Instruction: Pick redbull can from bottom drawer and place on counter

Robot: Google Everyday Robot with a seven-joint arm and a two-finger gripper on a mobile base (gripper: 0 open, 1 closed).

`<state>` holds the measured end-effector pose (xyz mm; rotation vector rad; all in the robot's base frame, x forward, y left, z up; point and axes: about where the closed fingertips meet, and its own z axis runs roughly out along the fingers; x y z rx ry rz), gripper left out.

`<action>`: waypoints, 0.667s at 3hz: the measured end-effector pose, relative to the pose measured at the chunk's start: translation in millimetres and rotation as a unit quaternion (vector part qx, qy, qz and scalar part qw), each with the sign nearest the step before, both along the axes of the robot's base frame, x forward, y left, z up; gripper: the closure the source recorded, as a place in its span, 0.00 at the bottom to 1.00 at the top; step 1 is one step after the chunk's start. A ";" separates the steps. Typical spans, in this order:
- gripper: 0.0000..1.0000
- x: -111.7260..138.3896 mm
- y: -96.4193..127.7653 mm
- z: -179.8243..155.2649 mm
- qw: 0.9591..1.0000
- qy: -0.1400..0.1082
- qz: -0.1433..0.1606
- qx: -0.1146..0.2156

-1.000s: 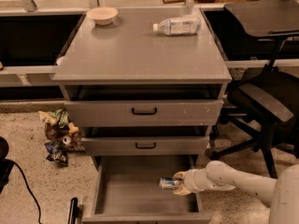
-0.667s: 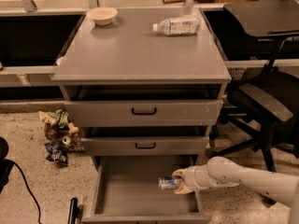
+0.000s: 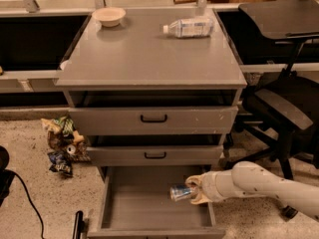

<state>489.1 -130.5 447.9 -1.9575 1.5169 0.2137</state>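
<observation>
The redbull can (image 3: 179, 192), slim and silver-blue, lies sideways well above the floor of the open bottom drawer (image 3: 144, 203), toward its right side. My gripper (image 3: 194, 192) reaches in from the right on a white arm and is shut on the can's right end. Above the three-drawer cabinet, the grey counter (image 3: 149, 54) spreads wide and flat.
A clear plastic bottle (image 3: 189, 27) lies on the counter's back right, a small white bowl (image 3: 109, 16) at its back left. Two upper drawers with black handles (image 3: 153, 118) stand slightly open. A black office chair (image 3: 281, 103) is to the right; crumpled wrappers (image 3: 62, 143) litter the floor on the left.
My arm has risen with the can still in the gripper; the can now sits a little farther from the drawer's right wall.
</observation>
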 end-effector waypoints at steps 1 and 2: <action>1.00 0.5 -1.2 3.9 1.000 -0.005 0.000 0.000; 1.00 -1.2 0.7 20.0 0.999 -0.019 0.009 0.025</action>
